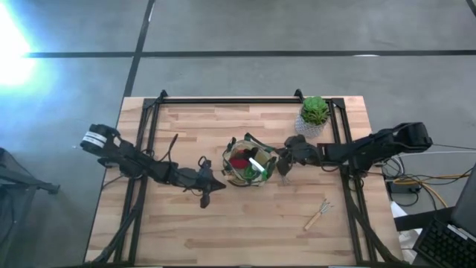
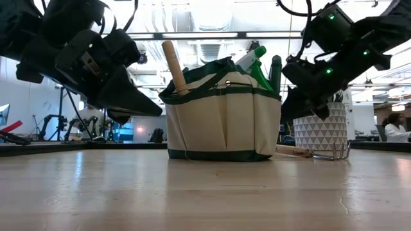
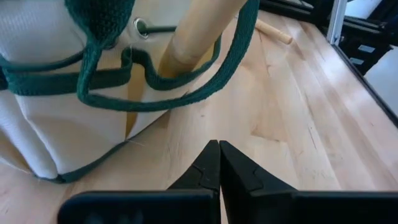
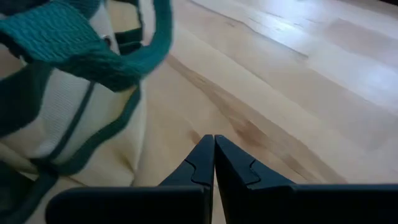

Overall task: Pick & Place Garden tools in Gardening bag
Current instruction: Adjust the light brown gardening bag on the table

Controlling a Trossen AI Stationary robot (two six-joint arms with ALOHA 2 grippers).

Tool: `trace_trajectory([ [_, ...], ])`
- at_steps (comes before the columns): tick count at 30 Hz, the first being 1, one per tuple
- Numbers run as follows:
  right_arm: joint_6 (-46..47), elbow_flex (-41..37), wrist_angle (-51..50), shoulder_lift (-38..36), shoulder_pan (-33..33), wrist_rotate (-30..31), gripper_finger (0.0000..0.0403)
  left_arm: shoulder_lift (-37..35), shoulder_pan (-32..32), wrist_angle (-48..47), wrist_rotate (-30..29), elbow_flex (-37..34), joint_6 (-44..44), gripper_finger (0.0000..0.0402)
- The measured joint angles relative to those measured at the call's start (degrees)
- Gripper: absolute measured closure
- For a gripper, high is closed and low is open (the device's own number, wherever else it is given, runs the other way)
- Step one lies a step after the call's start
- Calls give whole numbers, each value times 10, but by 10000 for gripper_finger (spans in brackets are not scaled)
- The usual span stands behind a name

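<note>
While both arms flank it, the gardening bag (image 1: 248, 161) sits mid-table w/ a wooden handle (image 2: 173, 65) and green spray bottle (image 2: 252, 61) poking out. Left gripper (image 3: 219, 163) and right gripper (image 4: 214, 155) hover beside it, fingers pressed together, empty. One hand fork (image 1: 318, 214) lies apart on the table (image 1: 223, 231), near the right front.

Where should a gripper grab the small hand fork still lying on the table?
Probably the wooden handle of the hand fork, from straight above, jaws across it. It lies flat and alone, clear of the bag; the right gripper is nearer.
</note>
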Motion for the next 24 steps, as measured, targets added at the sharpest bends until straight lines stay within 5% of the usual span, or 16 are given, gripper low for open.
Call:
trace_trajectory([
  [10,-39,16,93,75,-5,-72,395,1,1,2,0,0,0,399],
  [24,-76,48,94,108,-5,-114,395,1,15,-2,-15,0,5,399],
])
